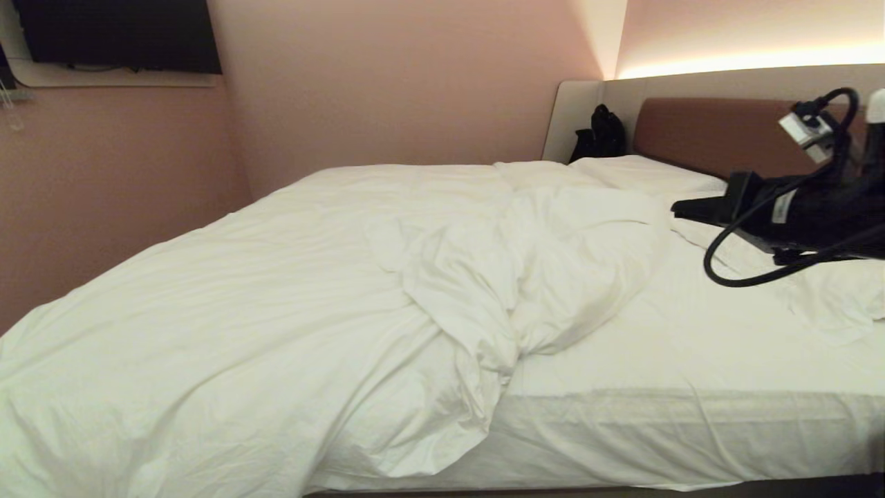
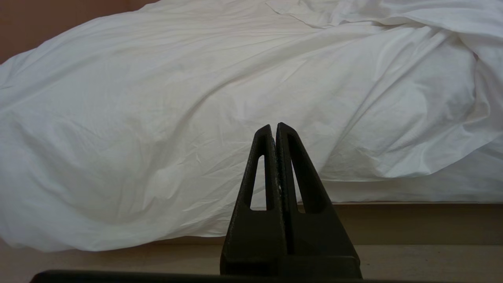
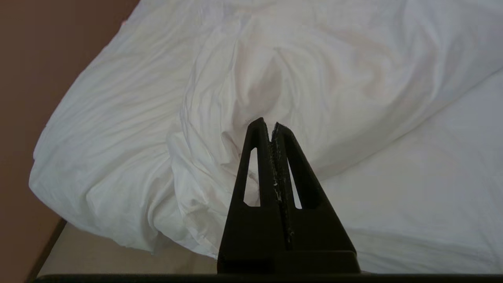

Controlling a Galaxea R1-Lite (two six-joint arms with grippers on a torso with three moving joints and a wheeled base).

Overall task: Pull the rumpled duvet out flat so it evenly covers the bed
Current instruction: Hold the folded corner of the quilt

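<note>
The duvet lies bunched over the left of the bed, a pillow behind it by the headboard; the right tool hangs above the right side.

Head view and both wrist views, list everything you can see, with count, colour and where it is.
duvet: one, white, rumpled, bunched over the left and middle of the bed, its edge hanging over the near side
fitted sheet: one, white, bare on the right part of the mattress
pillows: white, count unclear, by the headboard
headboard: one, reddish-brown, on a pale panel
bag: one, black, against the panel at the bed's far corner
screen: one, black, on the left wall
left pincer: black, shut, empty, low before the bed's near side
right pincer: black, shut, empty, raised over the bunched duvet
</note>
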